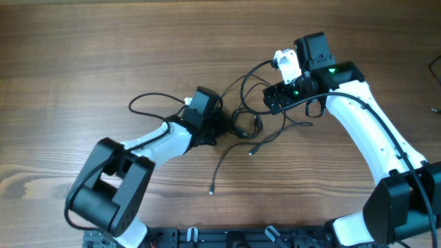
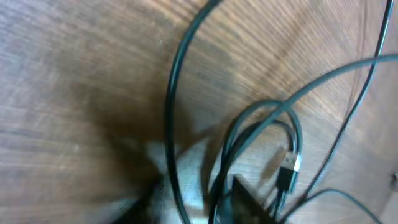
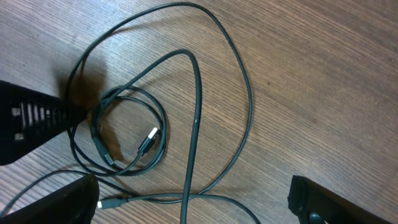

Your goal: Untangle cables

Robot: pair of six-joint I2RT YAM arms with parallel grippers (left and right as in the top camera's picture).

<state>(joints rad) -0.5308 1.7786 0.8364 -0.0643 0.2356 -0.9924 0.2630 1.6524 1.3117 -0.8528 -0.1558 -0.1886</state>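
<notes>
Brown wood-grain desk. Thin black cables lie knotted mid-desk, two plug ends trailing nearer the arm bases. Left pincer is at the knot, its state unreadable; right pincer is spread wide over the loops.

No text, label, brand or number can be read.
</notes>
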